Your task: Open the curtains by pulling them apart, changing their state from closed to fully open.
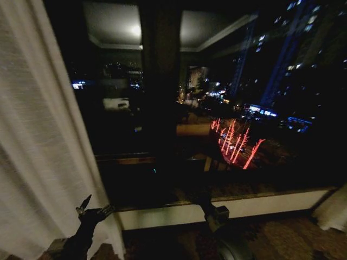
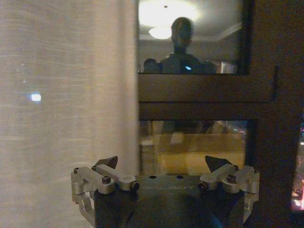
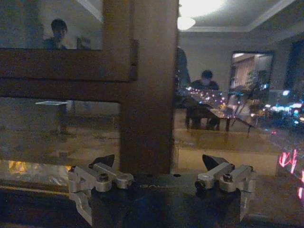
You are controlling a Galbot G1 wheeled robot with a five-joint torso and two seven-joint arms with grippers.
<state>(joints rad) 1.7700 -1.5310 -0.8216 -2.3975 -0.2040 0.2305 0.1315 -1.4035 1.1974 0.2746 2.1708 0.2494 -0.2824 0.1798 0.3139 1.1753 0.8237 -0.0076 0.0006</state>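
The left curtain (image 1: 43, 135), a sheer cream-white pleated panel, hangs along the left side of the window and is drawn back off the glass. A small cream bunch of the right curtain (image 1: 333, 208) shows at the lower right edge. My left gripper (image 1: 96, 209) is low, just beside the left curtain's inner edge. In the left wrist view the left gripper (image 2: 161, 164) is open and holds nothing, with the curtain (image 2: 66, 104) close beside one fingertip (image 2: 107, 162). My right gripper (image 1: 209, 205) is low at the centre, in front of the sill. The right gripper (image 3: 159, 161) is open and empty, facing the window frame.
The dark window glass (image 1: 244, 81) shows city lights and the room's reflection. A brown vertical mullion (image 3: 147, 85) stands right in front of the right gripper. A pale sill (image 1: 260, 205) runs below the glass, with patterned carpet (image 1: 282, 238) underneath.
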